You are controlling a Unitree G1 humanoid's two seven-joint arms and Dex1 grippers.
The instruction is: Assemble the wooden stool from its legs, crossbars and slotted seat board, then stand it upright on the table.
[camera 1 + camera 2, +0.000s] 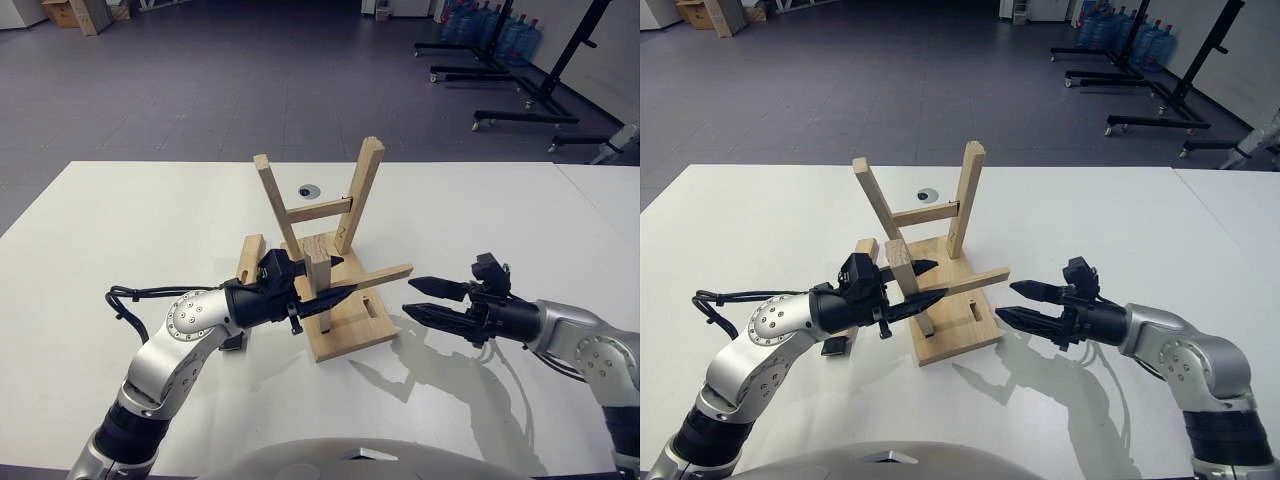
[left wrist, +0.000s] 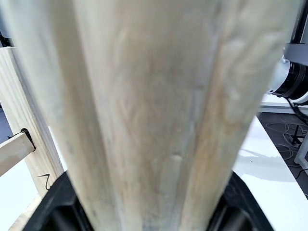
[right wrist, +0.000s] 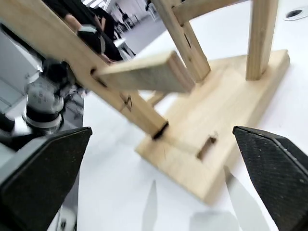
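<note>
Work was half done: two legs [image 1: 365, 190] and a crossbar [image 1: 318, 210] stood in the board [image 1: 350, 335]; left claw [image 1: 340, 275] gripped a third leg [image 1: 317, 262], right claw [image 1: 408, 297] hung open

The white counter [image 1: 120, 210] carries the slotted seat board [image 1: 355, 323], which lies flat near its middle. A small round grommet [image 1: 309, 190] is set into the counter toward its far edge.

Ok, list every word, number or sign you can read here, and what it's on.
No readable words or numbers anywhere.
On a leg: a pencil zigzag, a mark rather than a clear letter.
On the jugs at the back: any print is too small to read.
</note>
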